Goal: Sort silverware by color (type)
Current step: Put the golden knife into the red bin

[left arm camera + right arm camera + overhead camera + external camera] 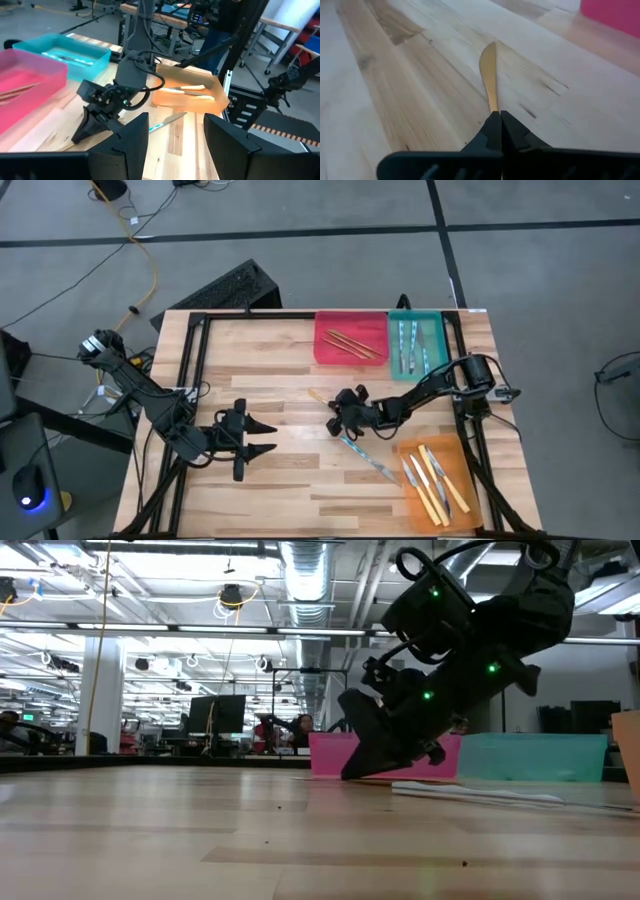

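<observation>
— Pinching that gold-coloured knife (489,75) mid-surface, why?
— Right end effector (496,131) clamps its near end; likely bound for the red tray (350,340). Left end effector (262,436) waits, fingers apart.

A large open-plan robotics lab or industrial workspace: exposed ceiling ducts (310,570) and strip lights run over rows of desks with monitors (215,715). The wooden table (270,480) stands on a grey concrete floor (300,240) crossed by loose cables (150,270).
</observation>
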`<state>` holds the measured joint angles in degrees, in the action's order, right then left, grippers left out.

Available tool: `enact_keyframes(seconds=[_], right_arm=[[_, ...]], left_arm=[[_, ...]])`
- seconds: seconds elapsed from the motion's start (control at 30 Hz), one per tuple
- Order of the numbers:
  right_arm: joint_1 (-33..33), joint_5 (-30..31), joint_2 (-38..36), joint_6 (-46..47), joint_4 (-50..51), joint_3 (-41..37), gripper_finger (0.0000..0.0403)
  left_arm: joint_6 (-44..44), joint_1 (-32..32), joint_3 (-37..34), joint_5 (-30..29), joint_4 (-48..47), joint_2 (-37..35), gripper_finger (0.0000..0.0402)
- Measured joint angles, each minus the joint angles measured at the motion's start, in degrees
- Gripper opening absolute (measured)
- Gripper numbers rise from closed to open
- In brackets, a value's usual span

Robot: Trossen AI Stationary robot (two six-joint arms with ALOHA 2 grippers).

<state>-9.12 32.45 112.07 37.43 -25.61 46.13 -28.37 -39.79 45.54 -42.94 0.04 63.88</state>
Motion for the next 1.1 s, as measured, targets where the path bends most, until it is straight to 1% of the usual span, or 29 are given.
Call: enact_keyframes(seconds=[0.17,0.3,0.43,0.6,0.77,0.93,1.03,1.1], right_arm=[[1.0,-0.4,0.0,-1.5,-3.2,0.0,0.0005],[2.3,-1.4,0.0,-2.1,-5.8,0.1,0.0005],[3.4,-2.5,-0.1,-3.0,-8.9,0.1,0.0005],[4.1,-3.5,-0.2,-3.0,-13.6,0.1,0.0005],[4.1,-4.3,-0.2,-3.0,-16.2,0.2,0.0005],[4.0,-4.3,-0.3,-3.3,-16.7,0.2,0.0006],[3.5,-6.3,-0.3,-4.2,-16.6,0.2,0.0024],[3.2,-8.4,-1.7,-5.8,-14.5,0.2,0.0042]], left_arm=[[-3.5,-0.3,0.0,-1.5,-1.1,1.0,0.0173],[-3.9,-1.1,0.0,-2.8,-0.8,3.8,0.0173],[-5.0,-1.1,0.0,-2.8,-0.2,7.8,0.0173],[-5.8,-1.2,0.0,-2.6,0.8,10.9,0.0173],[-5.2,-2.2,0.0,-3.0,1.0,10.5,0.0173],[-3.5,-4.0,0.0,-4.3,1.0,8.8,0.0173],[-2.9,-5.0,0.0,-4.5,1.1,8.3,0.0173],[-2.8,-5.8,0.0,-4.5,0.9,8.3,0.0173]])
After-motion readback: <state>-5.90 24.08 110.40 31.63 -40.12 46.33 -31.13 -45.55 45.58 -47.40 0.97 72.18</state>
